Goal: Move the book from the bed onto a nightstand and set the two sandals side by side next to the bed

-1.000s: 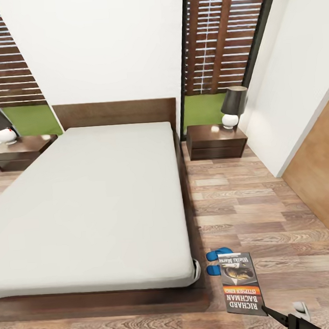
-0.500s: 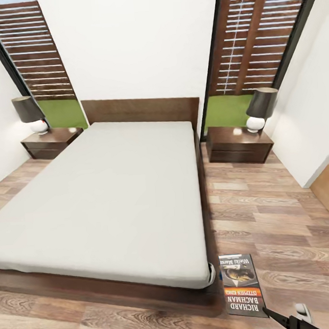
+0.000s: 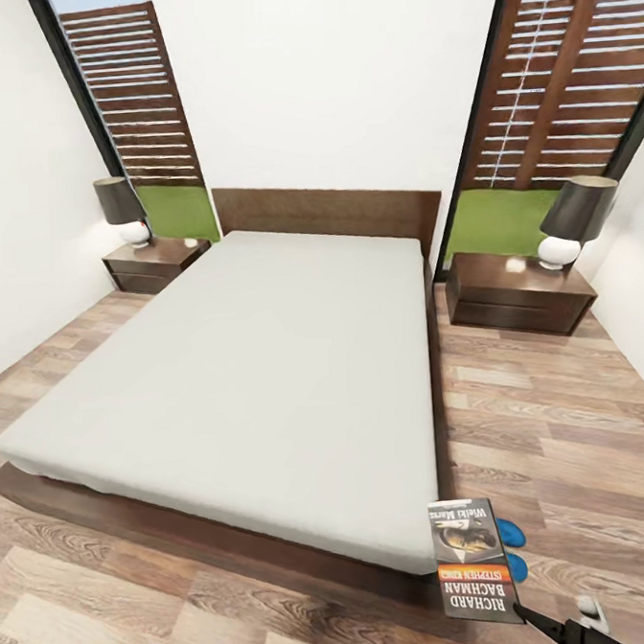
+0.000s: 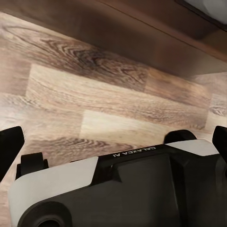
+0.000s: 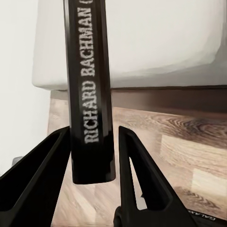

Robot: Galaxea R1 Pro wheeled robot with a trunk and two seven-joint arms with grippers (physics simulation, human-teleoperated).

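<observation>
Book [image 3: 470, 561] first: we hold the dark Richard Bachman paperback up off the bed [image 3: 269, 383], by its lower edge in our right claw [image 5: 92, 156], whose two black fingers [image 5: 137, 175] flank the spine in the right wrist view; one finger presses against the cover, the other stands just off it, so we read the claw as nearly closed with the book in its grip. In the head view the book hangs over the floor [image 3: 559, 421] at the near right corner of the bed, cover facing us with the lettering upside down and the orange band across the middle. Just beyond the book's right edge, two bright blue sandals [image 3: 511, 545] lie on the wooden floor close to the bed's corner, partly hidden by the cover. The pale mattress is bare. A dark brown nightstand [image 3: 517, 294] stands at the right of the headboard with a black-shaded lamp [image 3: 574, 220] on top, and another nightstand [image 3: 155, 264] with its own lamp [image 3: 124, 209] stands at the left. Our left claw [image 4: 113, 142] hangs over floorboards beside the bed's dark frame, its fingertips wide apart with nothing between them.
</observation>
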